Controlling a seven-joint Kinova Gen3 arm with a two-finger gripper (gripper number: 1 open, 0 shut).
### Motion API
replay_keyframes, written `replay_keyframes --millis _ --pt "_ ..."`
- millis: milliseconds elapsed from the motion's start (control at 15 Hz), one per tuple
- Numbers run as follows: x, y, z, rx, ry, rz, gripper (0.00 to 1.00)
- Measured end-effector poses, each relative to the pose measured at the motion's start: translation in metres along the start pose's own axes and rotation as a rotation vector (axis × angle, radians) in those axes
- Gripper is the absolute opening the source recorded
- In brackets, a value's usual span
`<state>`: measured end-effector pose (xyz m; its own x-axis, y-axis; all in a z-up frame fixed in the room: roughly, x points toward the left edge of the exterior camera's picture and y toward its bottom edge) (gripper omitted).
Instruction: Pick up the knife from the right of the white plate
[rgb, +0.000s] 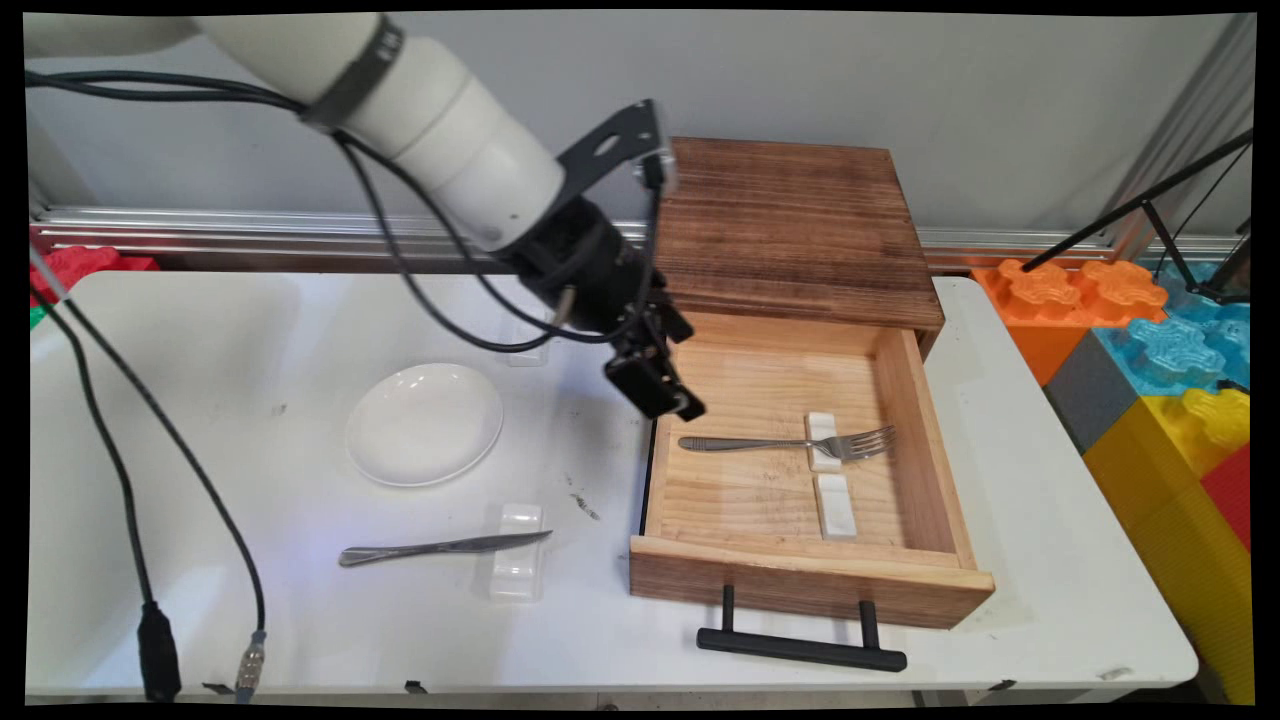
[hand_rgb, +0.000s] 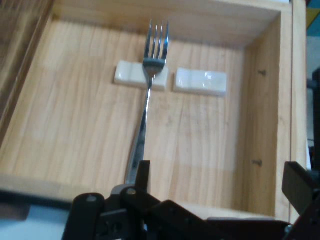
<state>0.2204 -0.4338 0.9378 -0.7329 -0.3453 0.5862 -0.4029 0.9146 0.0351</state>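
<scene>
Gripper (rgb: 668, 392) hovering over drawer (rgb: 925, 425) left wall, near fork (rgb: 790, 442) handle end. Jaws spread, empty. Fork neck propped on rest (rgb: 824, 441); handle lying low, clear of second rest (rgb: 834, 505).

Main: fixed, high, looking down across surface (rgb: 300, 330) toward wall. Hand: close, facing into drawer (rgb: 905, 400); fork (rgb: 790, 443) shared.

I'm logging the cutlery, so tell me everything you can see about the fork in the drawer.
The fork is plain shiny metal with four tines and a slim handle. It lies flat inside the open wooden drawer, its neck resting across a small white rest, tines toward the drawer's right wall. A second white rest lies beside it, bare. The gripper hovers open near the handle end.
</scene>
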Motion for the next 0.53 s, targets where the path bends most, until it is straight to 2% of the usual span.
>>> replay_keyframes --millis 533 --pt "-0.067 0.013 -0.047 0.010 -0.085 -0.006 1.00"
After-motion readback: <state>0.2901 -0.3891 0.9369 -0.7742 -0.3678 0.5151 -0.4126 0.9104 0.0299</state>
